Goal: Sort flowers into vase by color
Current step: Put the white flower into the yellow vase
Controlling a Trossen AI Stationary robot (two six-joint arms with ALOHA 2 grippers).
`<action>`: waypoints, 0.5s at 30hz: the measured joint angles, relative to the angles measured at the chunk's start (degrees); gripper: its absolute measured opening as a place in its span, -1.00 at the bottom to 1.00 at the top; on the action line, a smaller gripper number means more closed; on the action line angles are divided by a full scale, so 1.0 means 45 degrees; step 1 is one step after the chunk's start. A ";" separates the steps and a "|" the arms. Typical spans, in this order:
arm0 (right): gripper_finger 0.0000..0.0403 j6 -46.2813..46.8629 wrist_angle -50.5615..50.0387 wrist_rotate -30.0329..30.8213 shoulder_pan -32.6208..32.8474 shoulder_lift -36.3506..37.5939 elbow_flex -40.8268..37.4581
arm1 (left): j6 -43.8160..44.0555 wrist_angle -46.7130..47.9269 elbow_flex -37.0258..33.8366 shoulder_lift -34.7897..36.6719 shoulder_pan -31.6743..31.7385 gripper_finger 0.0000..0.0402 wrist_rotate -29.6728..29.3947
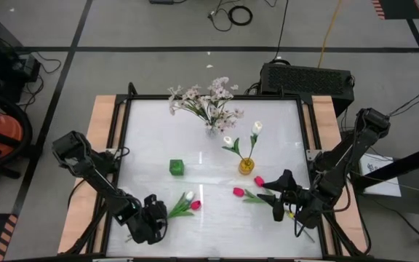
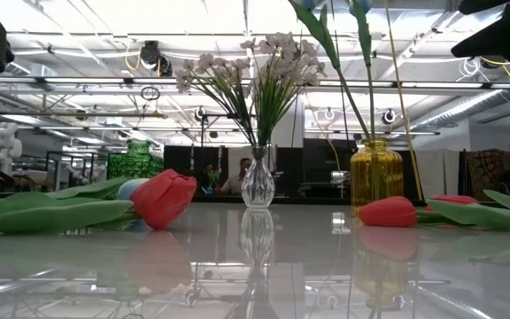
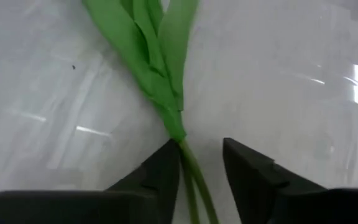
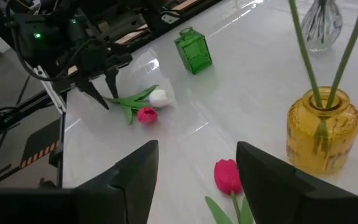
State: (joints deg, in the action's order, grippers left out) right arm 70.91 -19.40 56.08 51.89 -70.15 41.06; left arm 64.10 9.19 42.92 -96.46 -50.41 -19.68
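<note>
A white tulip (image 1: 188, 196) and a magenta-pink tulip (image 1: 195, 205) lie together on the table at the near left, with their stems (image 3: 191, 180) toward my left gripper (image 1: 151, 215). That gripper is open and low, with the stems between its fingers. Two more pink tulips (image 1: 238, 191) (image 1: 259, 180) lie at the near right. My right gripper (image 1: 278, 201) is open and empty beside their stems; one tulip (image 4: 227, 176) shows ahead of it. A yellow vase (image 1: 246, 166) holds two white tulips. A clear vase (image 1: 211, 129) holds the bushy pale sprays. A green vase (image 1: 177, 167) stands empty. My left gripper stands open around the two tulips' bare stems (image 3: 186, 163), just below the leaves, and lies across them. The stems run close along the inner side of one finger (image 3: 163, 171); I cannot tell whether they touch. The flowers lie flat on the table.
The white glossy table (image 1: 151, 138) has wooden side rails (image 1: 100, 124). The three vases stand in the table's middle and far part. A black box (image 1: 308, 76) sits behind the far edge.
</note>
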 joint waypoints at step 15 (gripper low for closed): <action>0.03 -0.0259 0.0332 0.0360 -0.0004 -0.0263 -0.0005 | -0.0646 0.1832 -0.0031 0.2857 0.0364 -0.94 -0.0671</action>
State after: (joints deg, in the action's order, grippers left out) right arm 69.74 -17.91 57.70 51.88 -71.33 41.04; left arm 61.19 17.43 42.78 -83.60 -48.77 -22.70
